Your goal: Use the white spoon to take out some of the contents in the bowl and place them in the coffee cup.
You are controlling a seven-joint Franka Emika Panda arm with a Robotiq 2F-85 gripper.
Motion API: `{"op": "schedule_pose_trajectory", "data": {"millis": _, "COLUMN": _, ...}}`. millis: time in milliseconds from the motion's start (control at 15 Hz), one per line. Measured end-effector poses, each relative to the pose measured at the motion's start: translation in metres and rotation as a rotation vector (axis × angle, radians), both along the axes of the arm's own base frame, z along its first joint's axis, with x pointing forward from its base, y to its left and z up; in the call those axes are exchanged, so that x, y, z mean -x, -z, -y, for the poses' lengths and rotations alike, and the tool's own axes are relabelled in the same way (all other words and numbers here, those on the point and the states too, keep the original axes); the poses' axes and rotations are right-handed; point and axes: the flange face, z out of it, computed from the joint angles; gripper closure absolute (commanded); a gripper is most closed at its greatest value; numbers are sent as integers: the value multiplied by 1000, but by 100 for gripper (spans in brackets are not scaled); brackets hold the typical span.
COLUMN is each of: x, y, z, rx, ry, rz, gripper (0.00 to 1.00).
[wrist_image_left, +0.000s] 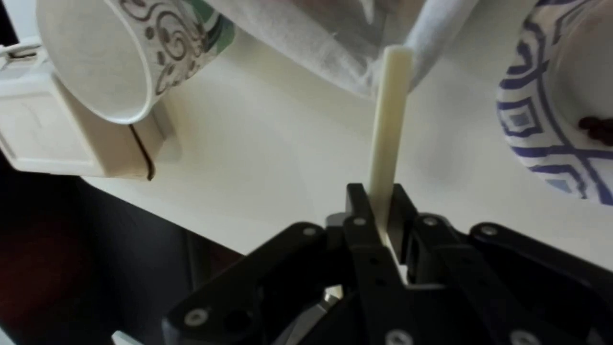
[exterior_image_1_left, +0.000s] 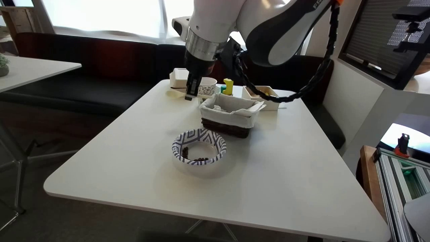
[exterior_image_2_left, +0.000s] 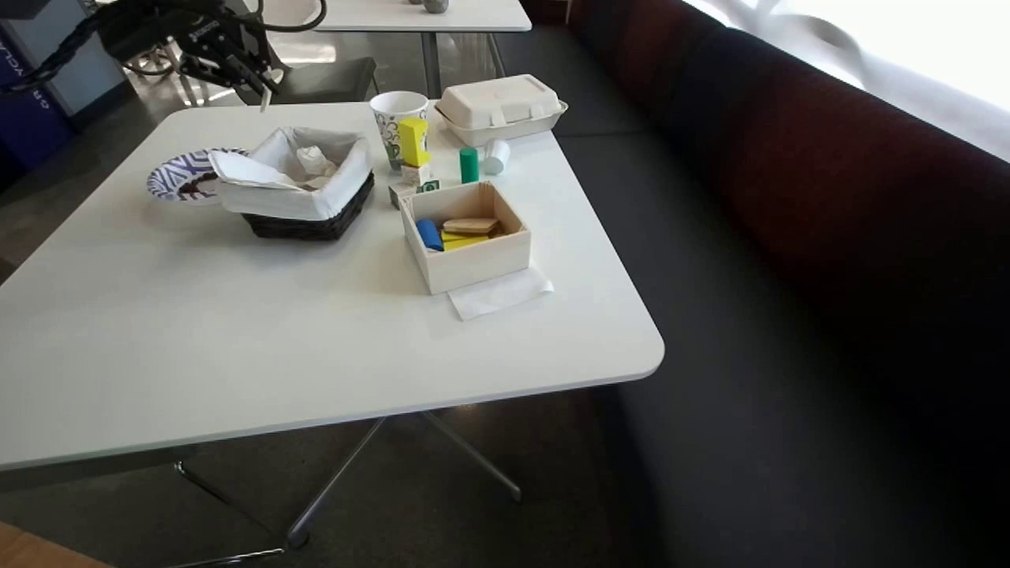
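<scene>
Claw (wrist_image_left: 379, 196) is clamping the white spoon (wrist_image_left: 390, 120) by its slim handle, holding it above the desk (exterior_image_1_left: 127, 161). Patterned bowl (exterior_image_1_left: 203, 148) is resting on the desk; dark contents (exterior_image_1_left: 201, 159) are lying in two clusters along its inner wall. Coffee cup (exterior_image_2_left: 388, 126) is standing upright between the cloth-lined basket (exterior_image_2_left: 304, 227) and the clamshell box (exterior_image_2_left: 503, 102), well apart from the bowl.

The spoon (wrist_image_left: 390, 129) looked like smooth plastic, the bowl (exterior_image_1_left: 198, 134) and cup (exterior_image_2_left: 385, 128) like paper, the table (exterior_image_2_left: 237, 339) was smooth and a bit shiny, the basket (exterior_image_1_left: 225, 129) was rough and woven under dull cloth (exterior_image_1_left: 223, 117), the open box (exterior_image_2_left: 481, 262) looked like plain wood, and the table legs (exterior_image_2_left: 341, 477) like metal.
</scene>
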Motion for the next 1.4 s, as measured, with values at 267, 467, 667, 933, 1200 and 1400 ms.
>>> {"op": "schedule_pose_trajectory", "data": {"millis": 267, "x": 36, "y": 46, "z": -32, "rx": -67, "ry": -44, "rz": -192, "gripper": 96}}
{"op": "schedule_pose_trajectory", "data": {"millis": 467, "x": 58, "y": 66, "z": -53, "rx": -118, "ry": -68, "rz": -348, "gripper": 61}}
{"op": "schedule_pose_trajectory", "data": {"millis": 667, "x": 59, "y": 68, "z": -49, "rx": -158, "ry": -69, "rz": -436, "gripper": 45}}
{"op": "schedule_pose_trajectory", "data": {"millis": 933, "x": 45, "y": 55, "z": -30, "rx": -137, "ry": -51, "rz": -421, "gripper": 14}}
{"op": "schedule_pose_trajectory", "data": {"millis": 1200, "x": 32, "y": 0, "z": -25, "rx": -183, "ry": 8, "rz": -321, "gripper": 0}}
{"op": "schedule_pose_trajectory", "data": {"millis": 1400, "x": 37, "y": -45, "z": -33, "rx": -252, "ry": 26, "rz": -321, "gripper": 0}}
